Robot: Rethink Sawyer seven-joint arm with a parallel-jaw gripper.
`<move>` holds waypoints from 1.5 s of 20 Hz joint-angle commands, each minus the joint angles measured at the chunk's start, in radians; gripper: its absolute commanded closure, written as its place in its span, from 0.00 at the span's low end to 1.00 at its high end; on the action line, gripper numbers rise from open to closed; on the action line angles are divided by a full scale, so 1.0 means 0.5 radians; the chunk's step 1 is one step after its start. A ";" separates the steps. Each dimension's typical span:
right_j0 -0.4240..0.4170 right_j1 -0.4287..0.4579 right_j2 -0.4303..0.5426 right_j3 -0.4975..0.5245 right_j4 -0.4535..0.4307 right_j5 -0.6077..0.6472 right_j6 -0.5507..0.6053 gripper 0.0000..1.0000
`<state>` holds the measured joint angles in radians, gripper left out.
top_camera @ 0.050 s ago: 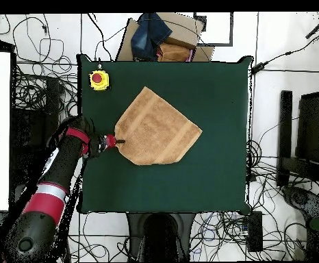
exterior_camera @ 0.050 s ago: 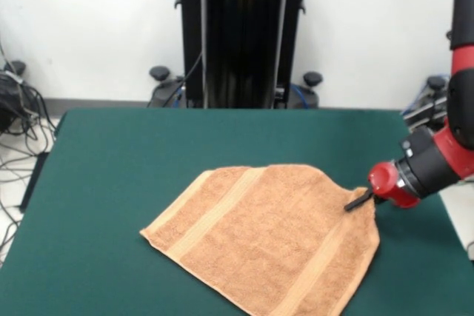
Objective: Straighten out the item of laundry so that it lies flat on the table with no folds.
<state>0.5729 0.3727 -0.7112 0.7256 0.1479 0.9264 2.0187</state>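
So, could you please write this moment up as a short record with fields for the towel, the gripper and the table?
towel: orange-tan towel spread on the table, turned at an angle to its edges; one corner looks rounded or tucked in, by the gripper
stripe bands: one near each short end
gripper: gripper at the towel's edge near that corner; shut on the towel
arm: red and black arm reaching in low from the table's side
table: dark green table
other: yellow box with a red button on a table corner

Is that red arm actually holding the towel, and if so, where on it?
The gripper sits right at one corner of the towel, at its edge. It is shut on that corner and holds it.
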 commanded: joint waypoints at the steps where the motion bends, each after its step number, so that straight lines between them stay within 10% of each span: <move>1: 0.002 -0.139 0.331 0.223 0.158 -0.043 0.492 1.00; 11: -0.141 -0.469 0.318 0.379 0.144 0.028 0.350 1.00; 18: -0.227 -0.204 0.252 0.012 0.162 0.029 0.490 1.00; 30: -0.223 -0.143 0.243 -0.009 0.144 -0.118 0.573 1.00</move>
<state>0.4770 0.2432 -0.6738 0.7254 0.1796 0.9244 2.0187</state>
